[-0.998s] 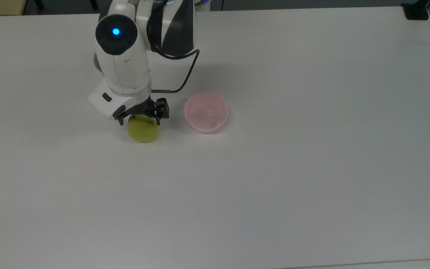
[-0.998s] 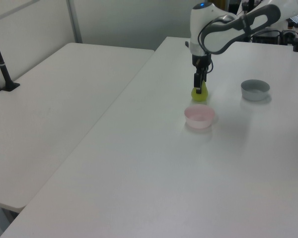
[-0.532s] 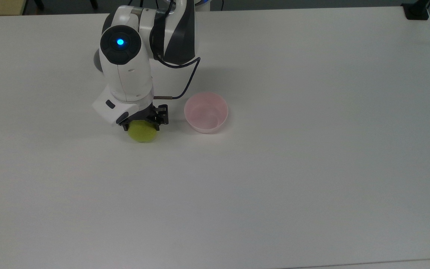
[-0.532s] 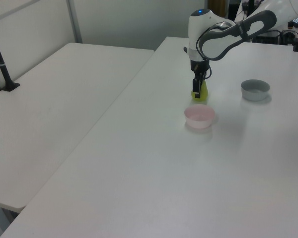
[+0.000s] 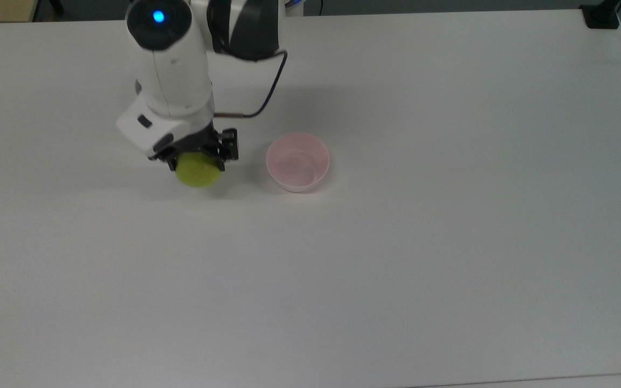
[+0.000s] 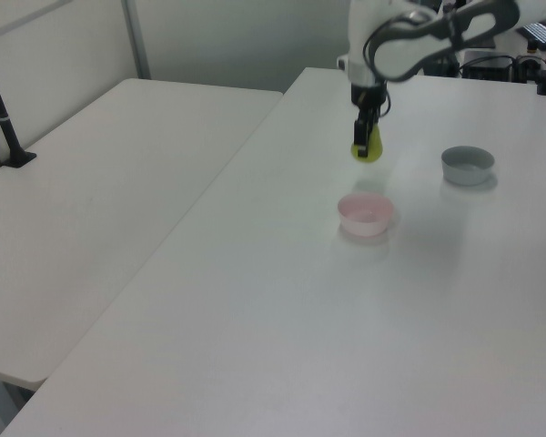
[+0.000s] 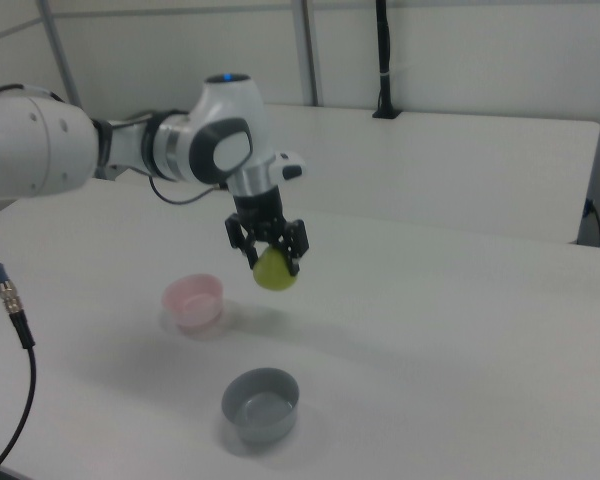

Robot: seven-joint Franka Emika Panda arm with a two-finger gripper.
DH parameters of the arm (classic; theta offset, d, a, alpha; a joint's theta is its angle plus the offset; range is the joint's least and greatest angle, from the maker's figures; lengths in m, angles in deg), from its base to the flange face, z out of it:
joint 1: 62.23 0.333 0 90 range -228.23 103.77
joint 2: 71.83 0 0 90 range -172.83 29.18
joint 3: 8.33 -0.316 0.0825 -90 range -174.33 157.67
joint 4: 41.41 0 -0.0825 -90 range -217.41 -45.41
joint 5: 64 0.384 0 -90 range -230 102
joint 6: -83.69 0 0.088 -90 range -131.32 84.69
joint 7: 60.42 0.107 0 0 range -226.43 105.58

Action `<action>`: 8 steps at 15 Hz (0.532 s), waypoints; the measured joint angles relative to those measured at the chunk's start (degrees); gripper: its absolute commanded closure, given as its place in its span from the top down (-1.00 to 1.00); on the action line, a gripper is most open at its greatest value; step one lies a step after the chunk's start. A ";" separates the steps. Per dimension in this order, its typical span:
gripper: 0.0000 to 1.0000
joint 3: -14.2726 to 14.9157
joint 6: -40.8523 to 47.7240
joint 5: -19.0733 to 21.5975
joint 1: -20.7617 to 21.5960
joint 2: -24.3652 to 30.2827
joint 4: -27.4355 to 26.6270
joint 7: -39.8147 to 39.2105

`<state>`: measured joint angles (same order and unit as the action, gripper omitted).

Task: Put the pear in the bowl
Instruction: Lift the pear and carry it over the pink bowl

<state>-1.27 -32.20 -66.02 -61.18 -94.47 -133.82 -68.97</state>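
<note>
You are holding the pear (image 5: 198,170) in the gripper (image 5: 197,156), with the two fingers clamped on its sides, so only the bottom of its round body is showing below the fingertips. In the right view the pear (image 7: 275,270) is hanging clear of the table (image 5: 450,215), its shadow lying on the surface well below it, so you are carrying it in the air rather than resting it.

The relation that matters now: in the top view, the bowl (image 5: 297,161) is sitting at about 3 o'clock from the pear, near but with a plain gap of bare table between them. In the left view the bowl (image 6: 365,212) is lying at 6 o'clock from the pear (image 6: 367,149); in the right view it (image 7: 193,298) is at roughly 8 o'clock from the fruit.

By my judgement, you are needing a sideways carry toward the top view's right until the pear is hanging over the pink opening, then a descent and release. Steer clear of the grey bowl (image 7: 261,401), which is standing apart from the pink one.
</note>
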 measured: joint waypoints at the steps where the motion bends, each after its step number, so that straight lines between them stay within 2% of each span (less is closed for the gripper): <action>1: -0.28 0.00 2.17 0.00 -0.06 1.76 0.60 0.00; 5: -0.28 -0.04 8.57 0.01 0.53 8.17 0.98 0.14; 8: -0.26 -0.34 9.94 0.05 4.79 9.25 0.56 3.82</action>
<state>-1.61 -22.26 -65.97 -56.39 -85.22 -133.26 -65.15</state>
